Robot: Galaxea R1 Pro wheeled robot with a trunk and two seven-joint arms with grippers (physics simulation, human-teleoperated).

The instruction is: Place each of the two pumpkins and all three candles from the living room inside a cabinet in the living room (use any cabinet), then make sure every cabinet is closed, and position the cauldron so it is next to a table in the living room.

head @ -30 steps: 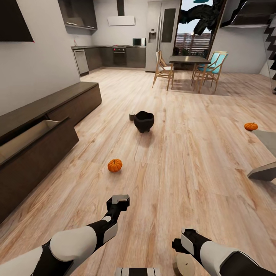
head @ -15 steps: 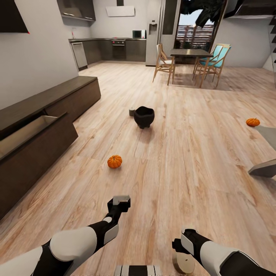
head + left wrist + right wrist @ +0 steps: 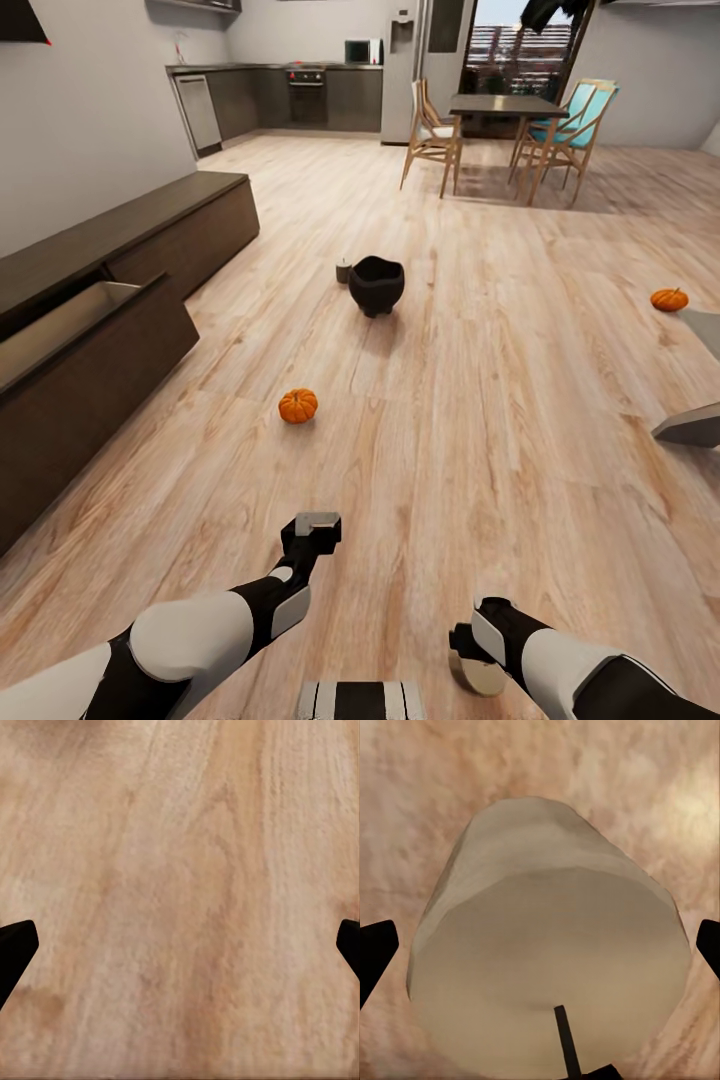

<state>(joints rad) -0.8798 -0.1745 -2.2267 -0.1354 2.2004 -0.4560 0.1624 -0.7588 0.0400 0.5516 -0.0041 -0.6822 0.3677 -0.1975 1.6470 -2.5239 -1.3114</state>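
Right gripper was over a candle.
Its fingers were wide open around it; left gripper spread wide over floor.

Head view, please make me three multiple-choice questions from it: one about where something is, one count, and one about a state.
1. The cabinet drawer nearest the robot is: A shut; B pulled open; C lying on the floor.
2. The cauldron stands: A on the cabinet top; B in the drawer; C on the floor.
3. How many pumpkins are on the floor? A one; B two; C three.

Answers:
1 is B, since the drawer front juts out and its tan interior shows.
2 is C, since the cauldron sits on the planks, out in the room beyond the cabinet.
3 is B: one pumpkin is ahead of the left arm and another pumpkin is far right.
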